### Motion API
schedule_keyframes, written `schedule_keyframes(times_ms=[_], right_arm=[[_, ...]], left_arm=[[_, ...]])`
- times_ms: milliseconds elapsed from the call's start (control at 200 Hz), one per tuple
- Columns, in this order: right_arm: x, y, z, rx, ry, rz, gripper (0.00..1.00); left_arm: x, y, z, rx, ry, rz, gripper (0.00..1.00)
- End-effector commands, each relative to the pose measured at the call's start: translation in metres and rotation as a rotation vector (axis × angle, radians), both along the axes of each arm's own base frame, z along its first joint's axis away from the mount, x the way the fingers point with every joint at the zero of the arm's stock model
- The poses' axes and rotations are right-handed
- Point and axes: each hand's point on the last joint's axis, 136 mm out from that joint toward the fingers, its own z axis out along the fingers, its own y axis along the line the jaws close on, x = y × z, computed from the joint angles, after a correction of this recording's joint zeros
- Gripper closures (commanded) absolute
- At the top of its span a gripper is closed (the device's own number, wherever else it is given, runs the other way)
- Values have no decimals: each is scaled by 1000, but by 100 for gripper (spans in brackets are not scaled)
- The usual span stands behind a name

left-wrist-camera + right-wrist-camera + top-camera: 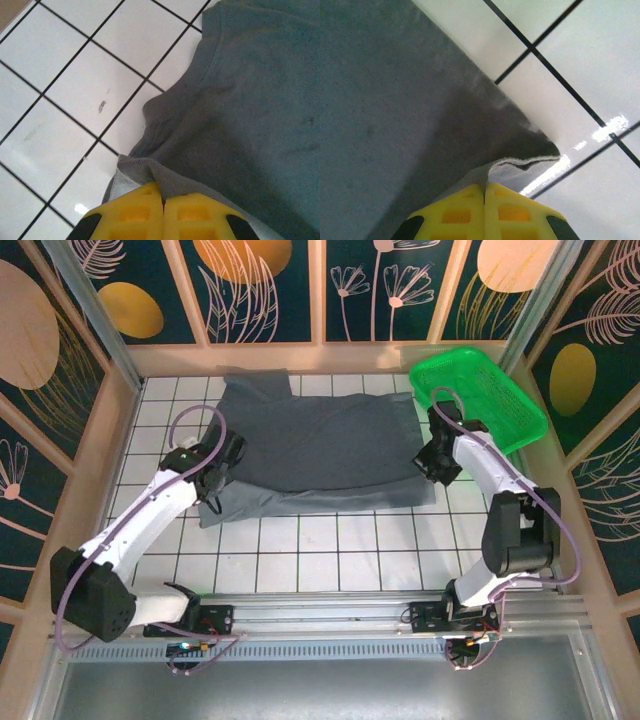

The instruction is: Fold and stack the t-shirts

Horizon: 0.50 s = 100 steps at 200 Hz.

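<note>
You will find the t-shirt (320, 445) spread just left of the green basket (500, 410). The right gripper (484, 189), beside the basket, is clenched on a cloth corner. The left gripper (163, 197), farthest from the basket, is clamped on the opposite edge.

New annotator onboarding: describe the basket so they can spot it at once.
On the white tiled table, look to the far right corner. The basket sits there, just right of the spread t-shirt. It is bright green plastic mesh; the cloth is plain dark grey.
</note>
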Motion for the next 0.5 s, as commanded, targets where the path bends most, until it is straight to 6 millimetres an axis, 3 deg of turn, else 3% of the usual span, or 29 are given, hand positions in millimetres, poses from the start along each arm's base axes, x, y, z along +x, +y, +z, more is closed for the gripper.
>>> schedule_keyframes(times_ms=[0, 200, 495], right_arm=[[21, 0, 7, 3, -55, -21, 100], [31, 2, 3, 3, -54, -20, 100], [38, -2, 0, -15, -59, -35, 100]], left_arm=[[34, -9, 10, 27, -52, -99, 100], [59, -11, 4, 93, -40, -143, 100], [81, -12, -3, 108, -47, -161, 100]])
